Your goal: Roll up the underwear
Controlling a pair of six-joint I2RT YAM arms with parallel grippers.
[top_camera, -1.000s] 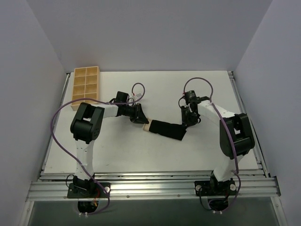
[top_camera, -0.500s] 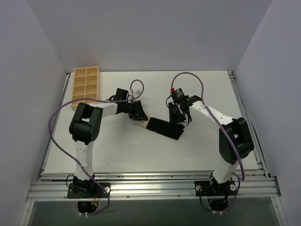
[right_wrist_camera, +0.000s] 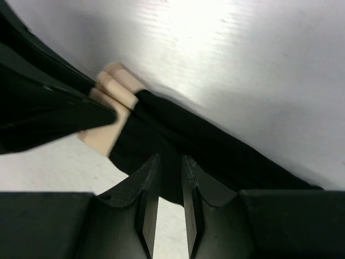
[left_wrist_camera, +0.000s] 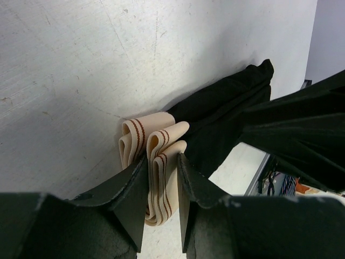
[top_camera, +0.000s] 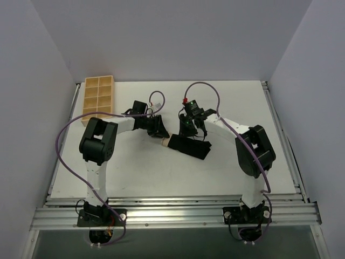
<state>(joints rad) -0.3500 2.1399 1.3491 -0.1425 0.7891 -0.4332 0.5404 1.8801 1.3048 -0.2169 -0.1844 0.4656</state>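
The underwear [top_camera: 190,147] lies mid-table as a black folded strip, with its beige waistband [top_camera: 164,142] at the left end. My left gripper [top_camera: 161,137] is shut on the bunched waistband [left_wrist_camera: 161,141], which stands folded between its fingers [left_wrist_camera: 133,189]. My right gripper [top_camera: 187,128] sits over the black fabric just right of the waistband. In the right wrist view its jaws stand a narrow gap apart, empty above the black cloth [right_wrist_camera: 205,145]. The waistband [right_wrist_camera: 108,137] and the left gripper's dark fingers [right_wrist_camera: 48,113] show just beyond.
A tan wooden compartment tray [top_camera: 98,100] stands at the table's back left corner. The white table [top_camera: 161,172] ends in a metal rail at the front. Purple cables loop over both arms.
My right gripper has swung left along the underwear towards the waistband, from the strip's right end to near the left gripper. The left gripper has shifted slightly and still holds the waistband.
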